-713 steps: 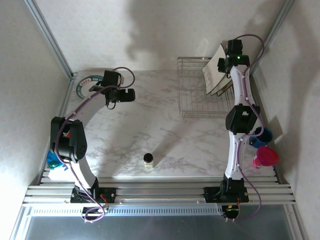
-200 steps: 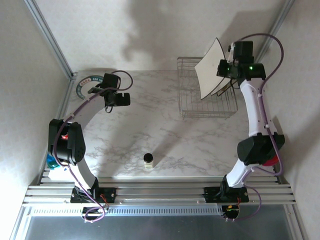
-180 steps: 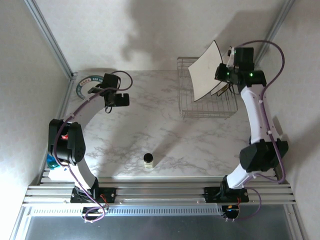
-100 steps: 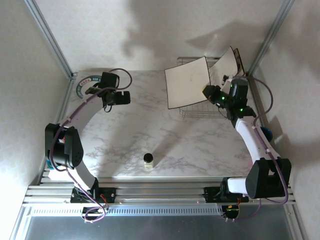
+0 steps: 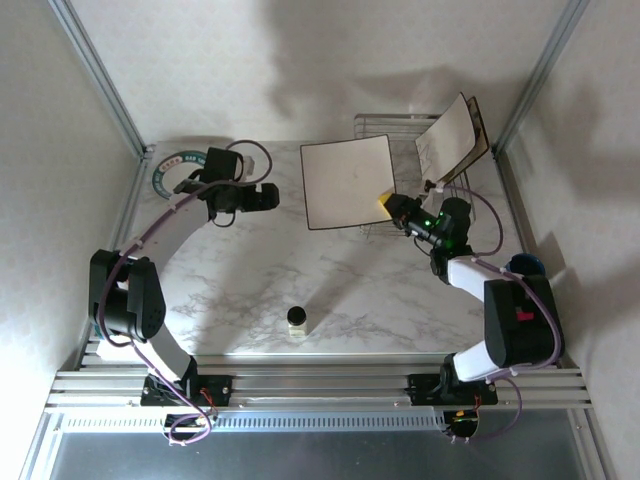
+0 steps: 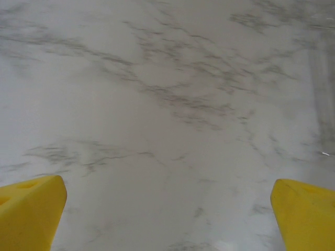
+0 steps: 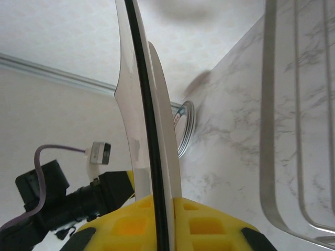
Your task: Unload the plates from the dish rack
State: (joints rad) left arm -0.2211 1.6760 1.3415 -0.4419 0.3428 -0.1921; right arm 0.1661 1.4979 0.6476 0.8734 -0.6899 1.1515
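The right gripper (image 5: 393, 207) is clenched on one corner of a square plate (image 5: 348, 182), holding it above the table (image 5: 260, 270) at the left edge of the dish rack (image 5: 385, 118). Further square plates (image 5: 455, 135) lean in the rack's far right part. A round teal-rimmed plate (image 5: 168, 172) lies at the far left. The left gripper (image 5: 262, 196) is released, jaws wide, over bare marble.

Hazards:
- A corner-only grip lets the plate's weight lever against the pads, so it may pivot or slip.
- Its lower edge may catch the rack wire.
- An edge-first landing on marble may chip it.
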